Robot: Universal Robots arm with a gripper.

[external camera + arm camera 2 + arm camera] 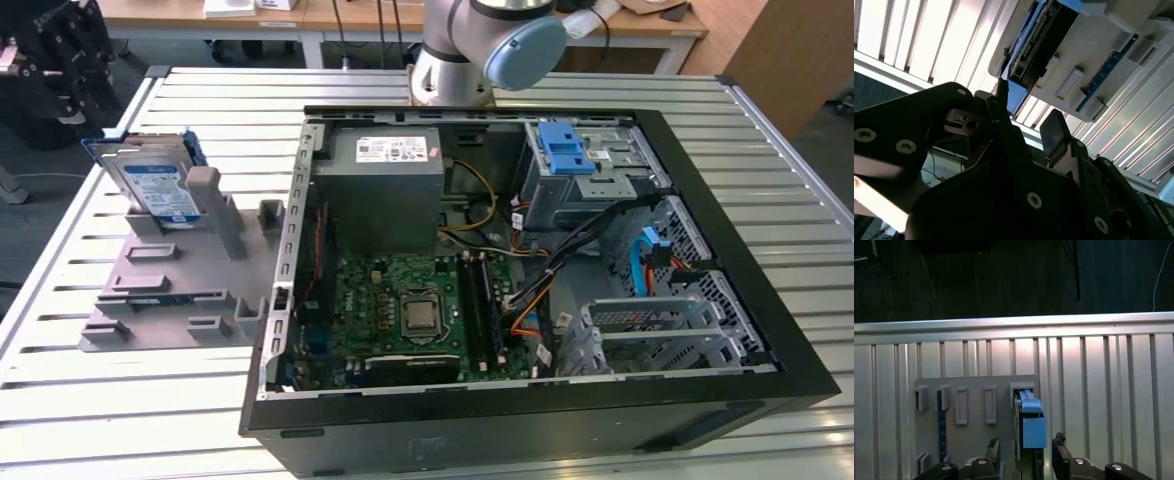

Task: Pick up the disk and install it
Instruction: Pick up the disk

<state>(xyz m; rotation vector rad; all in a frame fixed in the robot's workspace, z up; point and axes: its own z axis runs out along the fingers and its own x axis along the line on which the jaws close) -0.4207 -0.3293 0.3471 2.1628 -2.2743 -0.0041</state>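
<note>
The disk (151,183), silver with a white-and-blue label and a blue bracket, stands on edge in the grey holder block (160,290) at the exterior view's left. My black gripper (80,100) hangs above and just beyond it, open and holding nothing. In the first wrist view the disk (1030,422) appears edge-on, and my gripper (1026,450) has one fingertip on each side of that line, apart from it. The second wrist view shows the open gripper (1026,112) a short way from the disk's connector end (1040,42) and the holder block (1089,55).
An open black computer case (467,112) lies on the slatted metal table (134,400), exposing the motherboard (420,310) and power supply (387,165). A grey metal drive cage with a blue latch (577,160) sits in its far corner. The arm's base (461,55) stands behind the case.
</note>
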